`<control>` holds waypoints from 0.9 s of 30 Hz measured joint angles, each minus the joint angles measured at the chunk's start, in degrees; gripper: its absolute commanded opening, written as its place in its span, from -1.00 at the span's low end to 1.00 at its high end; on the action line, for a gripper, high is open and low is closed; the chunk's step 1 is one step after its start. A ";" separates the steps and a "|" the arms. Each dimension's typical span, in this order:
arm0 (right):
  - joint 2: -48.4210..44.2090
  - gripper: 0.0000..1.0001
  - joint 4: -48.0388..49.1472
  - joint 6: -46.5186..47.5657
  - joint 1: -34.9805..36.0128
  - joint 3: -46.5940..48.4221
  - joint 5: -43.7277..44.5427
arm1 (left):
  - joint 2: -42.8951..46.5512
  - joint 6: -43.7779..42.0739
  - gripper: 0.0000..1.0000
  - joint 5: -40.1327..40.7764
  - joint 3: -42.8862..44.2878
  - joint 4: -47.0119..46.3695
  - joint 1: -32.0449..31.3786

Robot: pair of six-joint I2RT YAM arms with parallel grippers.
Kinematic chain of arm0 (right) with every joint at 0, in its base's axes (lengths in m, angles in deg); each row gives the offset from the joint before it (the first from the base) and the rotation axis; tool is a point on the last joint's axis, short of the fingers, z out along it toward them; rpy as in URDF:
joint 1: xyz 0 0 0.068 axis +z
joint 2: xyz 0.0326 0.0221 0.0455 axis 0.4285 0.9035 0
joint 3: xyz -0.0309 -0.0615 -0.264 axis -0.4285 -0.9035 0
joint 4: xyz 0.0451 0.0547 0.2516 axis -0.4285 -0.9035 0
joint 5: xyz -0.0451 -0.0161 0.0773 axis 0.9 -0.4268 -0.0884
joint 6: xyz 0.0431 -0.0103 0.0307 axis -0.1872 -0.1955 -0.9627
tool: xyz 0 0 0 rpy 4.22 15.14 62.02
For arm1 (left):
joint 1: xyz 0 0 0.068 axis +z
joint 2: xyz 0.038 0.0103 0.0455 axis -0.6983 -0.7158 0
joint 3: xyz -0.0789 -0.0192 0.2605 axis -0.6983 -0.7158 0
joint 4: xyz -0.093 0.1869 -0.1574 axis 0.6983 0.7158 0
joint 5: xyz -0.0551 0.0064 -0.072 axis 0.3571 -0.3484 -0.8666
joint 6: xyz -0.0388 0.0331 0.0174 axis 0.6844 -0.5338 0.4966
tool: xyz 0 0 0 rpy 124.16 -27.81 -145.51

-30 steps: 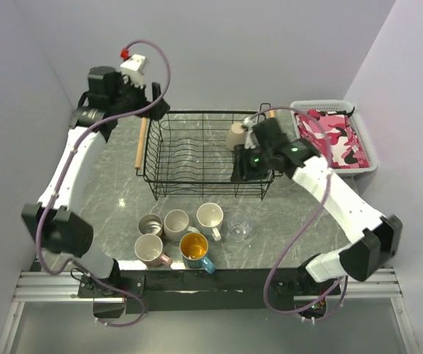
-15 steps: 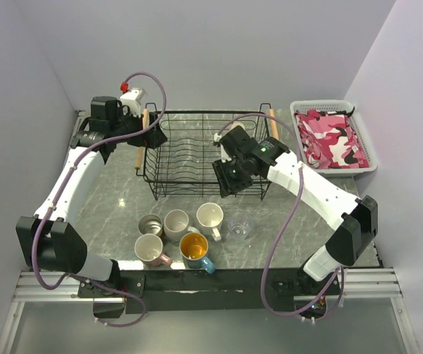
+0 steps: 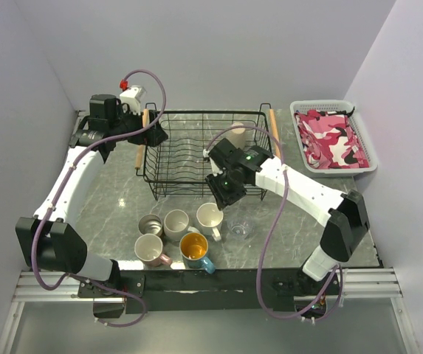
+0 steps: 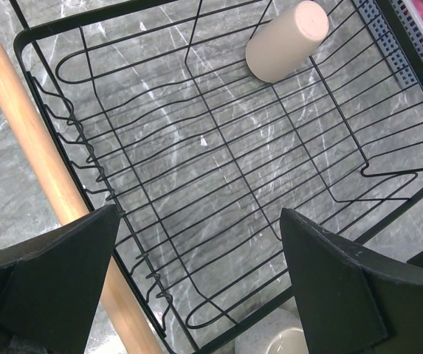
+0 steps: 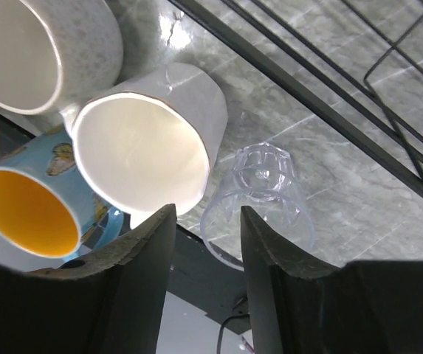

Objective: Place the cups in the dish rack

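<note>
The black wire dish rack (image 3: 168, 156) stands mid-table with the tan cup (image 3: 237, 136) standing upside down in its back right corner. The left wrist view shows that cup (image 4: 285, 40) too. My left gripper (image 3: 154, 133) is open and empty over the rack's left wooden handle (image 4: 34, 140). My right gripper (image 3: 222, 193) is open and empty above the rack's front edge. In the right wrist view it (image 5: 205, 284) hangs over a white mug (image 5: 148, 151) and the clear glass (image 5: 263, 199). A second white mug (image 3: 176, 223), the steel cup (image 3: 150, 224), the pink mug (image 3: 149, 249) and the blue mug (image 3: 195, 249) stand in front.
A white plastic basket (image 3: 368, 147) with pink camouflage cloth sits at the back right. The cups stand close together near the table's front edge (image 3: 270, 259). Purple walls close in the left, back and right sides.
My right gripper has moved from the rack's back right, leaving the tan cup there, to the rack's front edge above the cups. My left gripper dropped closer to the left handle.
</note>
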 measured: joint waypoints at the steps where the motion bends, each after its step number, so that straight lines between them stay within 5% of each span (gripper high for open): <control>1: 0.50 -0.04 0.24 0.22 0.24 -0.28 -0.04 | 0.00 0.00 0.93 0.00 0.00 0.02 0.00; 16: 4.42 -0.16 7.13 1.62 1.66 -6.38 -1.70 | 0.00 -0.20 0.93 0.46 0.72 0.11 -0.02; 25: 5.05 -0.96 10.40 2.60 1.81 -8.48 -1.46 | 0.00 -0.22 0.93 0.48 1.57 0.07 -0.02; 27: 5.22 -1.00 10.16 2.69 1.81 -8.55 -1.38 | 0.00 -0.22 0.93 0.48 1.57 0.07 -0.02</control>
